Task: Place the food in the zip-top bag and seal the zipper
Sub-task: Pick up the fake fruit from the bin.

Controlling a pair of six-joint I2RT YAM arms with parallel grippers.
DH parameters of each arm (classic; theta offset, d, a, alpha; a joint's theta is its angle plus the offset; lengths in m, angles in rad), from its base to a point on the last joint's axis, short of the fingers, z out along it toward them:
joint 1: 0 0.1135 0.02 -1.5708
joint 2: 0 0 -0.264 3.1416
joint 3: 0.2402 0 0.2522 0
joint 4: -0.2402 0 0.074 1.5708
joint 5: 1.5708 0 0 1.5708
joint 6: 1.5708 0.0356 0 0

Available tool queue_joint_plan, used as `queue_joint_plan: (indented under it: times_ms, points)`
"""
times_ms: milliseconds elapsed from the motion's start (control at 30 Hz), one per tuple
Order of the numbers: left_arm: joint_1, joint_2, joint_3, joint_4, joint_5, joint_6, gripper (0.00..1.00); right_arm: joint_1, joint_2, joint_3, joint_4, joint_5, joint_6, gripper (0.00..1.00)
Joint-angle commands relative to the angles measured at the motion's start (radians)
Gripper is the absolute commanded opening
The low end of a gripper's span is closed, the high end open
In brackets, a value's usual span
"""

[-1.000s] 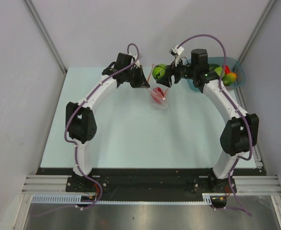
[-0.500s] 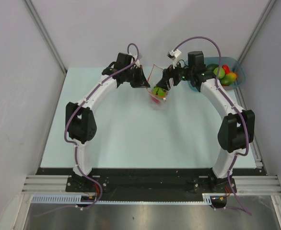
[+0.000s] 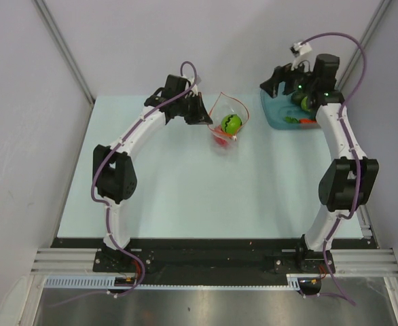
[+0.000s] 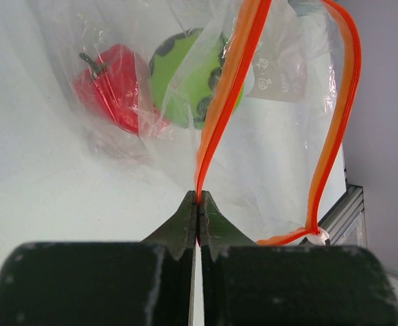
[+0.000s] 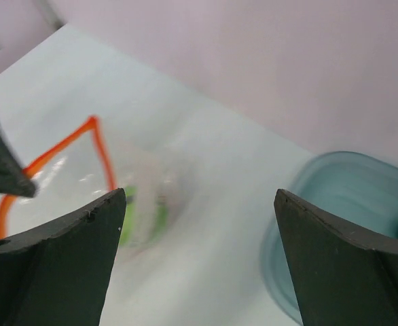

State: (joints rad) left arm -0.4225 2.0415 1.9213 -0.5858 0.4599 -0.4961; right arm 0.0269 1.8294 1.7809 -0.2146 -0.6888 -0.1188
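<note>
The clear zip-top bag (image 3: 227, 124) stands open at the table's back middle. A green ball (image 3: 231, 123) and a red piece (image 3: 221, 138) lie inside it; both show in the left wrist view, the ball (image 4: 192, 75) beside the red piece (image 4: 114, 85). My left gripper (image 3: 200, 114) is shut on the bag's orange zipper (image 4: 219, 109) and holds the mouth up. My right gripper (image 3: 275, 80) is open and empty, raised above the teal tray (image 3: 278, 117). More food (image 3: 301, 102) lies in the tray, partly hidden by the right arm.
The tray sits at the back right corner by the wall. An orange carrot (image 3: 306, 121) lies at the tray's near side. Grey walls close the table on the left, back and right.
My right gripper let the green ball go into the bag, opened, and drew back to the right over the tray. The left gripper has kept its hold on the zipper.
</note>
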Motion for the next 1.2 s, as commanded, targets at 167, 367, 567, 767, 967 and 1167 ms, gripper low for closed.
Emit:
queue_joint_plan:
  times_ms: [167, 367, 567, 767, 967, 1167]
  points:
    - [-0.002, -0.044, 0.030, 0.017, 0.020, 0.007, 0.03, -0.183, 0.246, 0.146, 0.095, 0.204, -0.125, 0.95]
    - [0.001, -0.030, 0.036, 0.012, 0.025, 0.008, 0.03, -0.229, 0.434, 0.307, 0.070, 0.342, -0.252, 0.95]
    - [0.002, -0.017, 0.048, 0.009, 0.031, 0.004, 0.03, -0.232, 0.551, 0.382, 0.090, 0.432, -0.323, 0.97]
    - [0.002, -0.010, 0.054, 0.007, 0.045, -0.001, 0.03, -0.231, 0.668, 0.451, 0.100, 0.509, -0.367, 0.98]
    - [0.002, 0.008, 0.068, 0.007, 0.052, -0.004, 0.03, -0.231, 0.719, 0.463, 0.107, 0.534, -0.394, 0.98]
    - [0.002, 0.023, 0.073, 0.010, 0.056, -0.006, 0.03, -0.232, 0.739, 0.448, 0.106, 0.549, -0.420, 0.95]
